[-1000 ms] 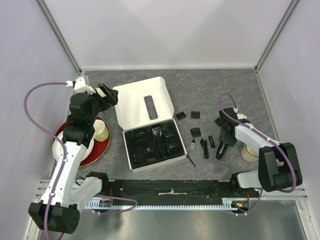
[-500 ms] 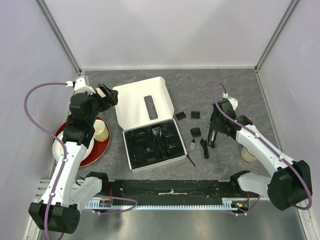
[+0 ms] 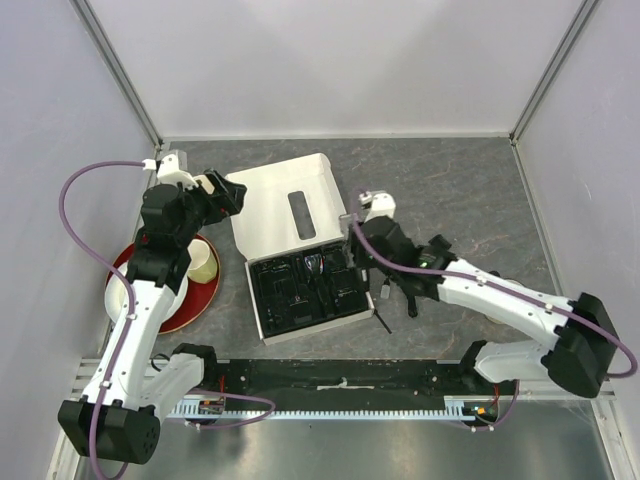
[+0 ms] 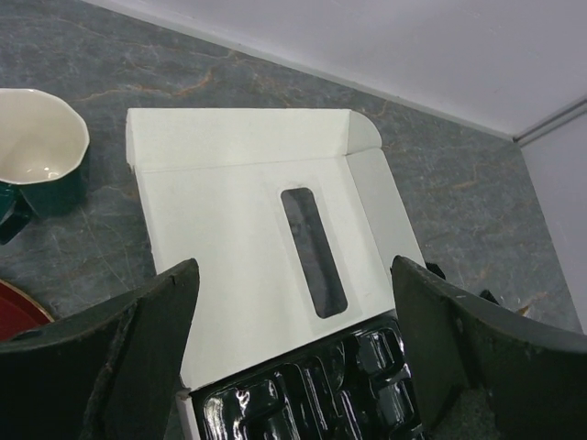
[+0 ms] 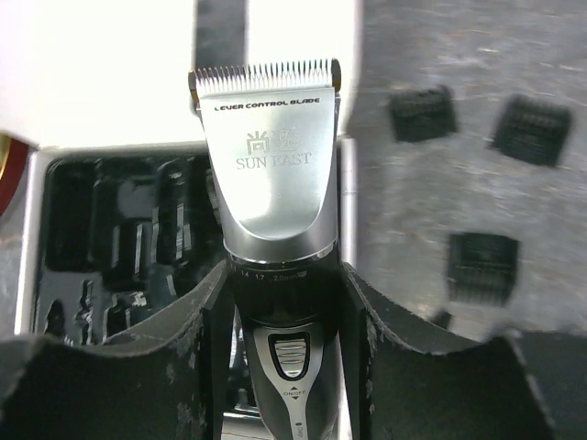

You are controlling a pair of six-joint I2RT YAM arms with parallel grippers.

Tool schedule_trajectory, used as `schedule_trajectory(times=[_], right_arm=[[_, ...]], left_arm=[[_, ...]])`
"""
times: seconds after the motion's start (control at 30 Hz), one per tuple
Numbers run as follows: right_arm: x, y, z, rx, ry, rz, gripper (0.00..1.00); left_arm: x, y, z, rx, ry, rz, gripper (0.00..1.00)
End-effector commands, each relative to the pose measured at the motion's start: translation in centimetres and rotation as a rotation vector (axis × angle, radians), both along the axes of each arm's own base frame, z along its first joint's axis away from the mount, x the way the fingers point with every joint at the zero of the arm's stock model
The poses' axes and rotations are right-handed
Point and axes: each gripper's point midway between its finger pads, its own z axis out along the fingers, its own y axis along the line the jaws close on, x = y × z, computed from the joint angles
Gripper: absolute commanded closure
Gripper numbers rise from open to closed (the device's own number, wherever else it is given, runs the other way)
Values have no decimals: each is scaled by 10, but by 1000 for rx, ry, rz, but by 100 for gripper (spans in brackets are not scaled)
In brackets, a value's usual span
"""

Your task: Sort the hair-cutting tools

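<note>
Grip: right gripper (image 5: 284, 316) clenched on silver-and-black electric clipper (image 5: 271, 183) | position: clipper hung over right edge of glossy black moulded tray (image 5: 101, 238), blade toward white cardboard lid (image 5: 92, 64), long axis along the slots | left gripper (image 4: 293, 293) splayed wide, idle above lid

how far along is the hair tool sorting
Early. Nothing clearly sits in the black tray yet. The right end effector holds the clipper above its edge. Four comb guards, a small brush and a stick lie unsorted on the table.
</note>
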Motion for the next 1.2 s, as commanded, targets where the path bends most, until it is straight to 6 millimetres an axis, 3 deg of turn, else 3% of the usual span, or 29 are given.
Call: schedule_trajectory(times=[0.0, 0.17, 0.4, 0.9, 1.17], right_arm=[[11, 60, 37, 67, -176, 98, 72], [-5, 100, 28, 78, -182, 191, 72], [-7, 118, 19, 109, -169, 183, 73], [-17, 123, -24, 96, -88, 67, 73], [-19, 113, -44, 21, -60, 37, 73]], left_arm=[[0, -12, 14, 22, -41, -95, 9], [-3, -18, 14, 27, -43, -136, 9], [-3, -15, 15, 33, -51, -121, 9], [-3, -14, 11, 29, -41, -113, 9], [-4, -14, 12, 29, -40, -109, 9]])
